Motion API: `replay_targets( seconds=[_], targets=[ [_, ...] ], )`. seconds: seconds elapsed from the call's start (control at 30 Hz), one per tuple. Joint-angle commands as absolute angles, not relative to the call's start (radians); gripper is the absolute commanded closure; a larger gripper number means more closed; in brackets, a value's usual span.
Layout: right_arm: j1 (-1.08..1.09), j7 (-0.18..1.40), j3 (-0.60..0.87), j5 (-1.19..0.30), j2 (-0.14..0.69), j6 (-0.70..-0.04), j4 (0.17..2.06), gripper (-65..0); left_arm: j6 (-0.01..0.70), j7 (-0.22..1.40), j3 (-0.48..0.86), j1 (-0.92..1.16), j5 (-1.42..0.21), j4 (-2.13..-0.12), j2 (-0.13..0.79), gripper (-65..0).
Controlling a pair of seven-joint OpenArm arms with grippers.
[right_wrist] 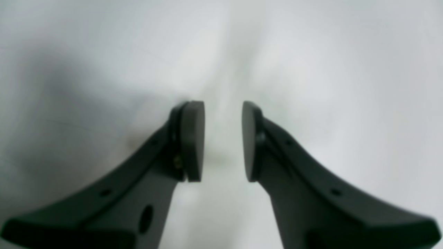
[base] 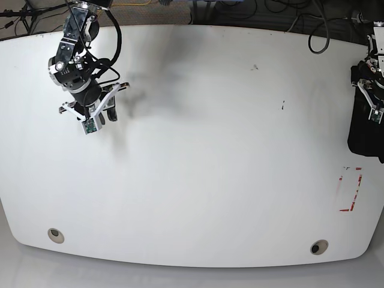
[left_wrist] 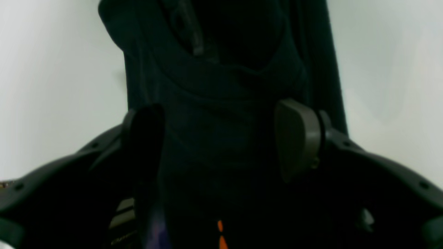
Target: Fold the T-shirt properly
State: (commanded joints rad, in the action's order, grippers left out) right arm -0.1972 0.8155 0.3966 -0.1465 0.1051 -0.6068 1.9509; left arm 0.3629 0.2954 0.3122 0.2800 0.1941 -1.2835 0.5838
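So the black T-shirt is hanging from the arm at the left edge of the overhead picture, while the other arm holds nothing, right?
Not quite: in the base view the T-shirt lies on the table at the right edge, under the left end effector. The left wrist view shows the cloth below its open pads. The right end effector is indeed open with nothing in it.

- Right arm: upper left of the base view, reaching down from the top edge, wrist bent toward the frame's centre.
- Right gripper [base: 109,103]: pointing downward; in the right wrist view [right_wrist: 223,141] the two pads face each other with a clear gap and nothing between them.
- Left arm: right edge of the base view, partly cut off by the frame.
- Left gripper [base: 376,108]: in the left wrist view [left_wrist: 221,141] the fingers [left_wrist: 297,138] stand apart with the T-shirt [left_wrist: 221,86] below them.
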Motion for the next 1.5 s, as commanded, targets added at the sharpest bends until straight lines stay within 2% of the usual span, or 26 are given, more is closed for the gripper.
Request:
replay_targets(
  seconds=[0.2,0.3,0.43,0.5,0.67,0.8,0.9,1.07,1.3,1.5],
  targets=[
    [-0.208,0.816,0.395,-0.147,0.087,-0.605,1.954,-17.3,0.363,0.371,0.317,0.275,0.171,-1.383,0.585,-46.7],
    [-0.213,0.811,0.395,-0.143,0.081,-0.605,1.972,-17.3,0.363,0.415,0.341,0.275,0.108,-1.475,0.587,-46.7],
    [-0.208,0.806,0.395,-0.143,0.079,-0.605,1.985,-17.3,0.357,0.394,0.332,0.262,0.048,-1.589,0.568,-46.5],
    [-0.206,0.796,0.394,-0.142,0.079,-0.605,1.985,-17.3,0.357,0.363,0.314,0.234,0.028,-1.638,0.524,-46.5],
    [-0.214,0.638,0.394,-0.140,0.079,-0.599,1.975,-17.3,0.341,0.285,0.263,0.156,0.039,-1.695,0.372,-46.4],
    [-0.228,0.486,0.403,-0.137,0.093,-0.596,1.910,-17.3,0.251,0.188,0.206,0.125,0.094,-1.670,0.254,-46.4],
    [-0.245,0.409,0.435,-0.139,0.108,-0.596,1.865,-17.3,0.185,0.110,0.171,0.130,0.128,-1.652,0.209,-46.4],
    [-0.309,0.325,0.484,-0.145,0.108,-0.598,1.842,-17.3,0.114,-0.018,0.159,0.248,0.171,-1.664,0.153,-46.4],
    [-0.456,0.317,0.542,-0.160,0.094,-0.604,1.891,-17.3,0.114,-0.045,0.159,0.510,0.194,-1.847,0.104,-46.5],
    [-0.630,0.312,0.576,-0.248,0.045,-0.605,1.914,-17.3,0.114,-0.047,0.159,0.806,0.191,-1.971,0.051,-46.5]
  ],
)
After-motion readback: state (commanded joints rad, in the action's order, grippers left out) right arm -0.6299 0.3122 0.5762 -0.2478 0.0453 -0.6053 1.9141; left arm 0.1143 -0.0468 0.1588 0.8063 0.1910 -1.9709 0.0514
